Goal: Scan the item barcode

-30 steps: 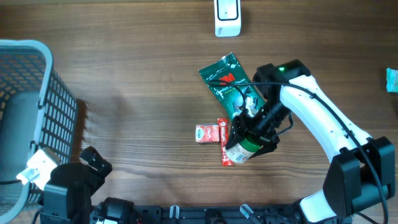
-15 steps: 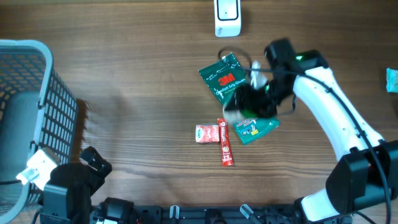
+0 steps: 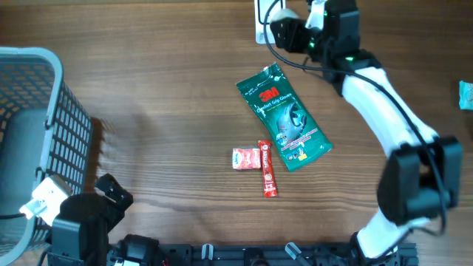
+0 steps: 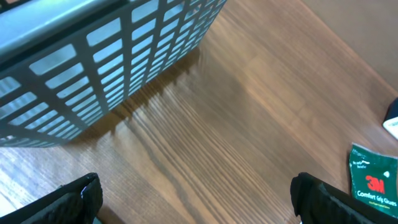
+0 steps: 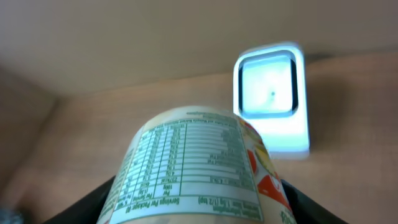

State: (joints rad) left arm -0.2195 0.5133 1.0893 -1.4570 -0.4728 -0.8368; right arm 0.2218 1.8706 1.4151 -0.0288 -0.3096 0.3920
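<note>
A white scanner [image 5: 272,93] sits at your brown wooden table's [image 3: 162,111] far edge; your right claw [image 5: 196,205] clamps the label-wrapped cylindrical bottle [image 5: 193,162] just before it.

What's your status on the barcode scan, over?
Left gripper open, by basket. Right gripper shut on bottle, held in front of scanner; no barcode visible. Nothing between bottle and scanner.
</note>
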